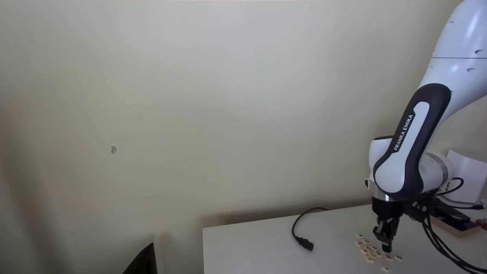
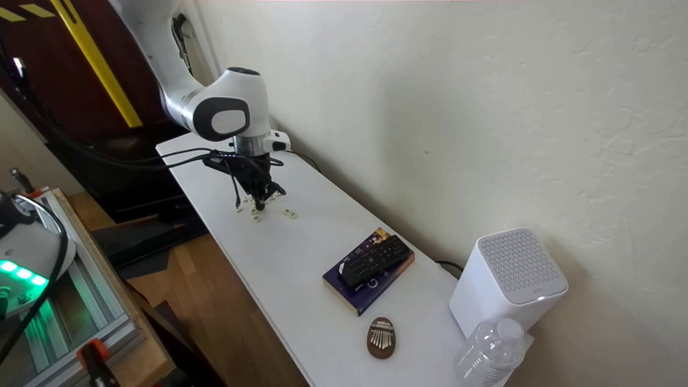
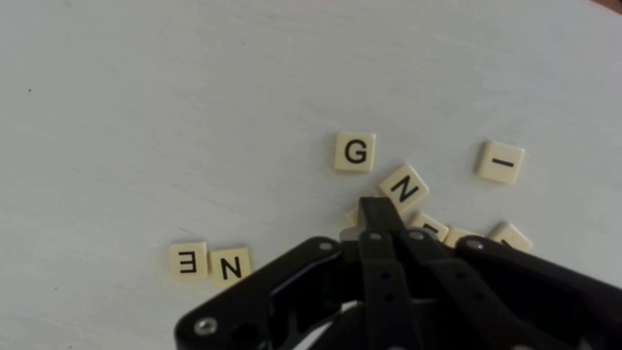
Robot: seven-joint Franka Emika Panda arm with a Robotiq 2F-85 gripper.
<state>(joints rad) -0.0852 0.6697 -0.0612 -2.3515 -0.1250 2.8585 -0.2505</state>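
Observation:
My black gripper point(image 3: 381, 214) points down among small cream letter tiles on a white table point(image 2: 258, 258). Its fingers are together, with nothing visible between them. In the wrist view, the fingertip is beside or over an N tile point(image 3: 405, 188) and partly covers another tile. A G tile point(image 3: 355, 151) lies just beyond the tip, and an I tile point(image 3: 501, 162) is off to the right. An E tile point(image 3: 188, 261) and another N tile point(image 3: 231, 266) lie side by side at the left. More tiles are partly hidden by the gripper. The gripper tip shows low over the tiles in both exterior views point(image 1: 386, 247) point(image 2: 262, 203).
A black cable plug point(image 1: 305, 243) lies near the tiles. A blue book point(image 2: 349, 279) carries a black remote point(image 2: 374, 260). Further along are a brown thumb piano point(image 2: 381, 338), a white box-shaped device point(image 2: 502, 279) and a clear bottle point(image 2: 492, 355). A wall point(image 1: 228, 114) runs behind the table.

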